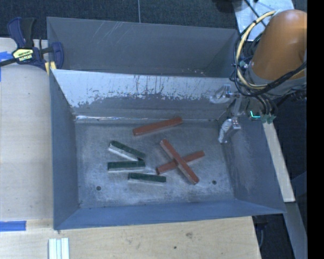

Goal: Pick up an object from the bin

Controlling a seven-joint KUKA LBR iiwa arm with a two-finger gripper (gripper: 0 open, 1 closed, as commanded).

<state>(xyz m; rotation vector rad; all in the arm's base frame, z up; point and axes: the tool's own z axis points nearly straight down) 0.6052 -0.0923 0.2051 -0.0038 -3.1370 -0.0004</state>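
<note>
Apparently the hand [227,129] hangs near the bin's [249,163] right wall, apart or together I cannot tell.

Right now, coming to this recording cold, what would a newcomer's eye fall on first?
Two red-brown sticks crossed in an X, right of the middle of the grey bin, stand out first; a third red-brown stick lies alone nearer the back wall. Left of the cross, three dark green sticks lie close together. The gripper hangs by the right wall, apart from every stick, below the arm's orange cover.
</note>
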